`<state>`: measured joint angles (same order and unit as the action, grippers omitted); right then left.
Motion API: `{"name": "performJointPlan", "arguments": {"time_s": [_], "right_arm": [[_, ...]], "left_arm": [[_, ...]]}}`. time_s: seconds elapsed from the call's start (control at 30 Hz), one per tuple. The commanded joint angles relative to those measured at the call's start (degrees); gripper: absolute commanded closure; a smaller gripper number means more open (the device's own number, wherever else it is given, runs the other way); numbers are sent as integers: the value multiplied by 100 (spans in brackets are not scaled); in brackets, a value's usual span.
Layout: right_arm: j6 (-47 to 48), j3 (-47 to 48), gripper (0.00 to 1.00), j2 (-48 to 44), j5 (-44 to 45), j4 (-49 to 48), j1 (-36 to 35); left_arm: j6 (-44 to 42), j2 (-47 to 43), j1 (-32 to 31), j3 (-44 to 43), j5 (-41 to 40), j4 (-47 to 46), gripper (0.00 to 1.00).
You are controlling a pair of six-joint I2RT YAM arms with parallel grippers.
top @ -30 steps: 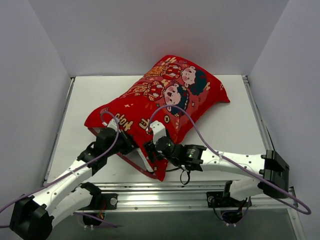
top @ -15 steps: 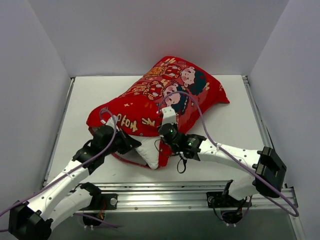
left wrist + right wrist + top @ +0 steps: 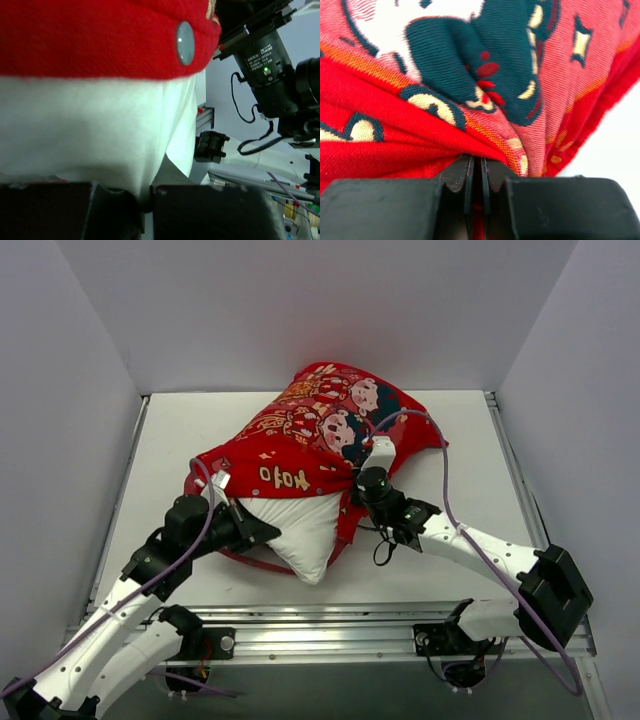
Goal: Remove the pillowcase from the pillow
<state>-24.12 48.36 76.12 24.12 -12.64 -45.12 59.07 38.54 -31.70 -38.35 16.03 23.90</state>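
Note:
The red pillowcase (image 3: 320, 435) is bunched across the middle of the table, its cartoon children facing up. A white corner of the pillow (image 3: 300, 525) sticks out of its near opening. My left gripper (image 3: 262, 533) is shut on that white corner. In the left wrist view the pillow (image 3: 90, 130) bulges above the left gripper (image 3: 145, 200), under the pillowcase (image 3: 90, 35) hem. My right gripper (image 3: 352, 490) is shut on a fold at the pillowcase edge. In the right wrist view the pillowcase (image 3: 470, 75) is pinched in the right gripper (image 3: 476, 172).
The white table (image 3: 170, 440) is boxed in by white walls at the left, back and right. An aluminium rail (image 3: 330, 625) runs along the near edge. A purple cable (image 3: 440, 455) loops over the right arm. A clear button (image 3: 184, 42) sits on the hem.
My right gripper shut on the pillowcase and drew it away toward the far right. The white pillow corner, hidden one second ago, now shows. My left gripper held on.

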Motion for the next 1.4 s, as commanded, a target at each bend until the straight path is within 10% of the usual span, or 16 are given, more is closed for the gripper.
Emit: {"name": "performJointPlan", "arguments": {"time_s": [0.0, 0.3, 0.53, 0.67, 1.07, 1.23, 1.37], "right_arm": [[-189, -502, 100, -106, 805, 456, 670], [55, 58, 97, -263, -670, 808, 1094], [1092, 1331, 68, -405, -1707, 878, -249], [1646, 2088, 48, 155, -2321, 799, -444], [2534, 4532, 33, 2818, -3194, 1202, -779], [2763, 5297, 37, 3602, -2994, 1537, -770], [2834, 5614, 82, 4086, -1907, 1660, -621]], "left_arm": [[-149, 126, 68, -857, 925, -554, 98], [-1081, 303, 68, -912, 314, 702, 98], [-976, 311, 59, -6, 181, 229, 98], [-1046, 399, 50, 55, 163, 97, 98], [-1003, 127, 41, 231, 84, -8, 98], [-1011, -4, 33, 249, 67, 53, 98], [-1055, -145, 24, 188, 40, 272, 98]]}}
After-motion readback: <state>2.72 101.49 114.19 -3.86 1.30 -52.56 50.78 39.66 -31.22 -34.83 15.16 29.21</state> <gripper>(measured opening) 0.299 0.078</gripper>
